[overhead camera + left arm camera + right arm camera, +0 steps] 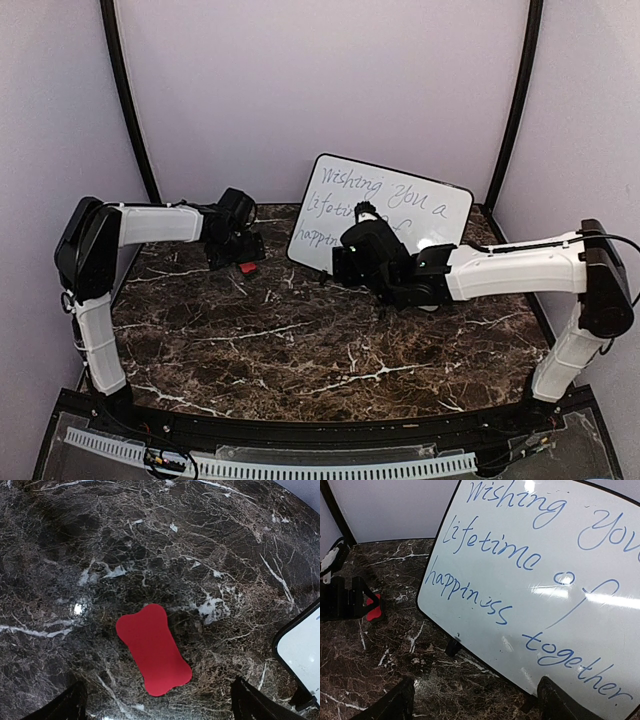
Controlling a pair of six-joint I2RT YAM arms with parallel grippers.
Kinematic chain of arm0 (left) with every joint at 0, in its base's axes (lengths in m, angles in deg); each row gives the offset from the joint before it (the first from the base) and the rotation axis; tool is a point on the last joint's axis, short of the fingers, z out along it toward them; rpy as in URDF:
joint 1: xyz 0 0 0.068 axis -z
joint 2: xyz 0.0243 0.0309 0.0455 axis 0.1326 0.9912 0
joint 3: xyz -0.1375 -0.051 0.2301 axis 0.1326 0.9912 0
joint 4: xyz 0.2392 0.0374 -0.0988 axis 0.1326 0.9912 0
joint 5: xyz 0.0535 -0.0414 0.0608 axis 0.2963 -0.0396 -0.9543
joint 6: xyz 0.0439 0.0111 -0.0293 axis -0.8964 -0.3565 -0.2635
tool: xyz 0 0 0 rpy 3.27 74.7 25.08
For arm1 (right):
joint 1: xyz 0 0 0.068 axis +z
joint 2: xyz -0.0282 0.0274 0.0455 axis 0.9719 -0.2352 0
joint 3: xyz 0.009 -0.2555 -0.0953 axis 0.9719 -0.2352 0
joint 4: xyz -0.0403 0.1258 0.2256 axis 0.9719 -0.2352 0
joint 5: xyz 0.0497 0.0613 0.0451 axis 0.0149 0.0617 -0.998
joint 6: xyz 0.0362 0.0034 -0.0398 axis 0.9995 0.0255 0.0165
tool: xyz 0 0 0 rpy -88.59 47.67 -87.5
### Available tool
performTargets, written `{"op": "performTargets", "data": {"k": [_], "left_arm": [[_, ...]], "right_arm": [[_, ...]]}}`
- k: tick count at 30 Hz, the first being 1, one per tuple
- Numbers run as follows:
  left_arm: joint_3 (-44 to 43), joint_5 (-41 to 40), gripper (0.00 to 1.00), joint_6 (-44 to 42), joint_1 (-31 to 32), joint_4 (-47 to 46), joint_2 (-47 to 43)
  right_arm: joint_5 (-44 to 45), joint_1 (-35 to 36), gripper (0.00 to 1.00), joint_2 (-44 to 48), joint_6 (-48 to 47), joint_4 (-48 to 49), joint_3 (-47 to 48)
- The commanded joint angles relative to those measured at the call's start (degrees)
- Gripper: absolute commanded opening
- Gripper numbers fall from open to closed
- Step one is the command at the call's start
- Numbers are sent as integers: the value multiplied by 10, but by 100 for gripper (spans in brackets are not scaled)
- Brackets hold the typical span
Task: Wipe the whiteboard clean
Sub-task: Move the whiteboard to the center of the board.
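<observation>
The whiteboard (385,210) stands tilted at the back of the table, covered in blue handwriting; it fills most of the right wrist view (530,580), and one corner shows in the left wrist view (302,652). A red bone-shaped eraser (154,649) lies flat on the marble to the board's left (247,267). My left gripper (160,706) hangs open just above and behind the eraser, holding nothing. My right gripper (477,700) is open and empty in front of the board's lower left edge (340,265).
The dark marble tabletop (300,340) stretches toward the arm bases. Small black feet (452,646) prop up the board. The left arm's gripper (340,600) shows at the left of the right wrist view, beside the eraser (374,607). Lilac walls close in the back and sides.
</observation>
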Motion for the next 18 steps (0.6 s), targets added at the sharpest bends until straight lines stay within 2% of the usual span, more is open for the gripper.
{"op": "performTargets", "data": {"k": [1,8,18], "left_arm": [[-38,-25,99,-8,7,35,29],[-38,-38,99,-9,10,46,46],[-42,-51,93,-31,9,52,61]], "right_arm": [[-5,-7,81,18,-4,30,-20],[-13,-7,81,19,-3,36,-24],[-28,-7,81,7,-1,42,-18]]}}
